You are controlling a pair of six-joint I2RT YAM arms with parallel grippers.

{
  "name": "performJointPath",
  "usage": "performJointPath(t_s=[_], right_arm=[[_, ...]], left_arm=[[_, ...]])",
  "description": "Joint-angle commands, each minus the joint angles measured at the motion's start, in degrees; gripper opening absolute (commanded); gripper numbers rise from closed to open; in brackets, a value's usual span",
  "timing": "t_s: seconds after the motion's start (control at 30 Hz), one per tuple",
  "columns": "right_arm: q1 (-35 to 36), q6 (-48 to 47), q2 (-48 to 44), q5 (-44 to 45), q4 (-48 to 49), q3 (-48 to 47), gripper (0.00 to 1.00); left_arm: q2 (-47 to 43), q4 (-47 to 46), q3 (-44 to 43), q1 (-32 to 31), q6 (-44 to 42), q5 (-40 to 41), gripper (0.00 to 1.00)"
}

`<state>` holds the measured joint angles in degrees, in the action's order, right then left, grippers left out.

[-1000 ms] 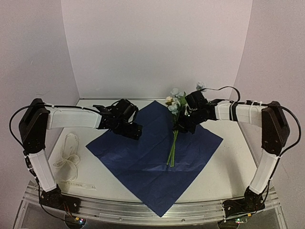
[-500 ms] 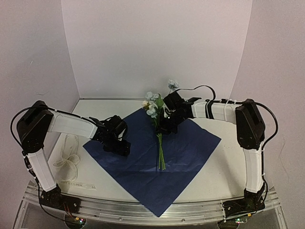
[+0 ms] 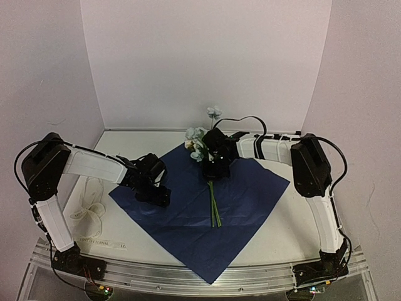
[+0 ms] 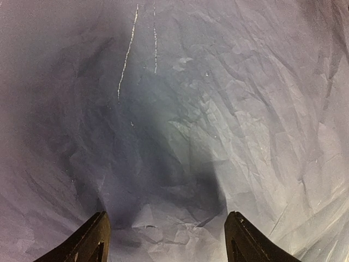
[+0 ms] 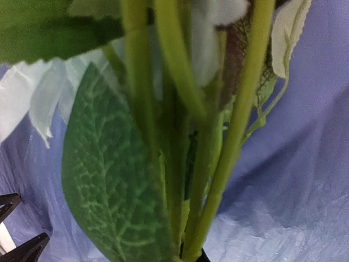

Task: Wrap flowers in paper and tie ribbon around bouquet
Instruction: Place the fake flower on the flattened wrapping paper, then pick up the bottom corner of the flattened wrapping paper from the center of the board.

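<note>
BOUQUET IN PROGRESS: The flowers [image 3: 199, 141], pale blue and cream blooms w/ green leaves, sit over the 12 o'clock corner of the paper [image 3: 188, 226]. Blooms point toward 12 and the thin green stems trail toward 6 across the sheet's centre. The right gripper [image 3: 217, 165] is clamped on the stems just below the blooms. Can't tell whether the stem tips touch the sheet. The dark blue, creased paper lies flat as a diamond on the white table [image 3: 294, 207]. At the sheet's 9 o'clock corner the left gripper [image 3: 156, 193] hangs low over the paper, jaws wide, its fingers [image 4: 90, 243] gripping nothing, only crumpled sheet below. The ribbon [image 3: 88, 210], cream w/ dark lettering, lies in loose loops on the table at 9 o'clock of the paper, off the sheet.
</note>
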<state>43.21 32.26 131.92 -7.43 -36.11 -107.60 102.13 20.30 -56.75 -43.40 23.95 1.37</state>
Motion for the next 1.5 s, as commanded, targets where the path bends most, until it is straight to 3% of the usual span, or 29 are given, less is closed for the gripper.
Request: performJointPath(t_s=[0.0,0.23,0.37,0.47,0.53,0.63,0.83,1.0,1.1,1.27,1.47], right_arm=[[1.1,-2.3,1.3,6.2,-0.1,-5.4,0.00],[1.3,0.7,4.7,9.7,-0.5,-9.0,0.00],[1.4,2.0,6.1,11.1,-1.6,-11.8,0.06],[1.4,3.0,6.1,11.2,-1.9,-12.4,0.17],[1.4,3.4,5.3,10.5,-2.0,-12.3,0.31],[1.4,3.7,3.3,9.2,-3.1,-11.8,0.43],[1.4,4.6,-5.4,4.5,-3.8,-4.6,0.69],[1.4,4.5,-15.2,1.3,-6.2,5.3,0.88],[1.4,3.8,-20.6,-0.2,-7.7,11.7,0.94],[1.4,2.5,-28.6,-2.0,-7.4,21.4,0.96],[1.4,1.7,-35.7,-3.5,-6.4,31.0,0.96]], left_arm=[[0.0,-0.3,-0.3,0.6,-1.6,-1.2,0.74],[0.3,-0.1,-0.4,1.0,-2.1,-3.2,0.74],[0.4,-0.2,-0.6,1.0,-2.3,-3.5,0.74],[0.5,0.0,-1.0,1.0,-2.3,-3.6,0.74],[0.4,0.2,-1.2,1.0,-2.4,-3.4,0.74],[0.0,0.4,-1.6,1.0,-2.3,-3.0,0.74],[-2.8,1.8,-4.3,1.1,-0.6,-1.9,0.77],[-9.6,4.6,-5.0,1.0,6.7,4.6,0.81],[-14.7,10.8,-4.9,1.1,13.9,13.3,0.84],[-22.2,22.3,-1.6,2.2,26.1,26.5,0.87],[-34.5,26.1,9.3,10.2,36.1,28.0,0.88]])
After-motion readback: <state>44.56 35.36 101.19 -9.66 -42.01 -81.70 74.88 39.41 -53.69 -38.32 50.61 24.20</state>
